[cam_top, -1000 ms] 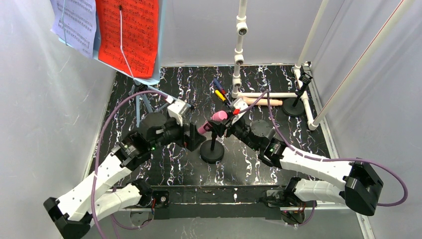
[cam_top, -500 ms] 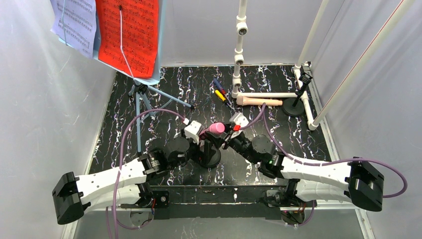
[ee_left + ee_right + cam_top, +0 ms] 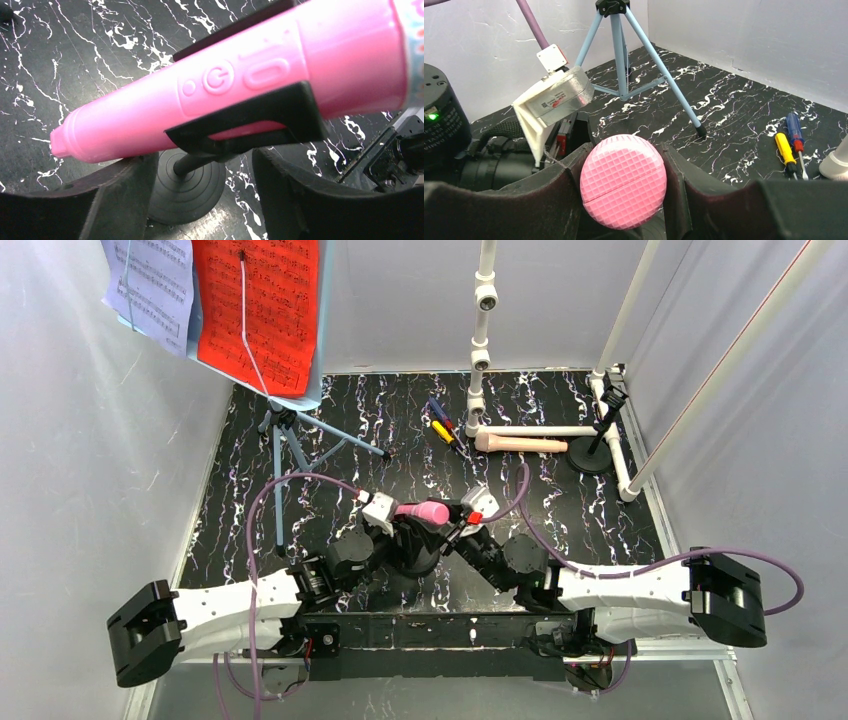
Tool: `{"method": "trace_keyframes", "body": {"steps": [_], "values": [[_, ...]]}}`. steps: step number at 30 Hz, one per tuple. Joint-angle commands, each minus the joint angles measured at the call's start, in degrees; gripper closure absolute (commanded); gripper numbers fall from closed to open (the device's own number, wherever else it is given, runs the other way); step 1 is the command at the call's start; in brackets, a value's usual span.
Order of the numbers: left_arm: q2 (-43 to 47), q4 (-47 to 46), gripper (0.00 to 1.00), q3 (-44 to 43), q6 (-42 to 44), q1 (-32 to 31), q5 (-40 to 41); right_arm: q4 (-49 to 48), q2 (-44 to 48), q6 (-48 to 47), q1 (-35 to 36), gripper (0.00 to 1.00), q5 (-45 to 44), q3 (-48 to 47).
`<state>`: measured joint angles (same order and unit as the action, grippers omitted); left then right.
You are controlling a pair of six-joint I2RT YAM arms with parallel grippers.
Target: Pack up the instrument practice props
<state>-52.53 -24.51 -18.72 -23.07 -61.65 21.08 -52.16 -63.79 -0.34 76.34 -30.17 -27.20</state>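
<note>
1. your right end effector point(image 3: 624, 150) is closed on the grid-textured head of the pink microphone point(image 3: 623, 181). both pads look pressed against it, probably so the mic can be drawn out along its own length.
2. the mic lies in the clip of a black holder point(image 3: 187, 187), directly in front of your left end effector point(image 3: 205, 162). that one is open, with its fingers on either side of the holder's stem below the clip and touching nothing. it looks placed to brace the holder while the mic comes free.
3. from above, both wrists cover most of the holder's base, so you can't tell whether it sits flat on the desk point(image 3: 600, 510).
4. the left wrist view cuts off the mic's head. the right wrist view hides the handle and the clip.
5. well beyond the right end effector, a beige microphone point(image 3: 518, 444) lies on the desk beside the white pipe frame point(image 3: 480, 340). a second holder point(image 3: 590, 455) stands past it.
6. beyond the left end effector stands the music rack point(image 3: 620, 55), carrying a red page point(image 3: 258, 310) and a lavender page point(image 3: 150, 285). both pages run off the top edge of the view.
</note>
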Motion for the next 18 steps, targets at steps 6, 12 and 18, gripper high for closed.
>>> {"method": "trace_keyframes", "body": {"steps": [6,12,18], "values": [[-1.95,-13.78,0.8,2.67,3.78,-0.05,4.76,2.5,0.51,9.61,5.09,0.82,-7.13,1.45],[-1.7,-14.95,1.0,3.14,8.49,-0.05,5.55,21.94,7.23,18.96,5.36,0.76,-9.45,-1.76],[-0.31,-14.86,1.0,4.24,16.36,-0.06,5.0,42.39,12.05,25.48,5.38,0.59,-6.58,-9.24]]}}
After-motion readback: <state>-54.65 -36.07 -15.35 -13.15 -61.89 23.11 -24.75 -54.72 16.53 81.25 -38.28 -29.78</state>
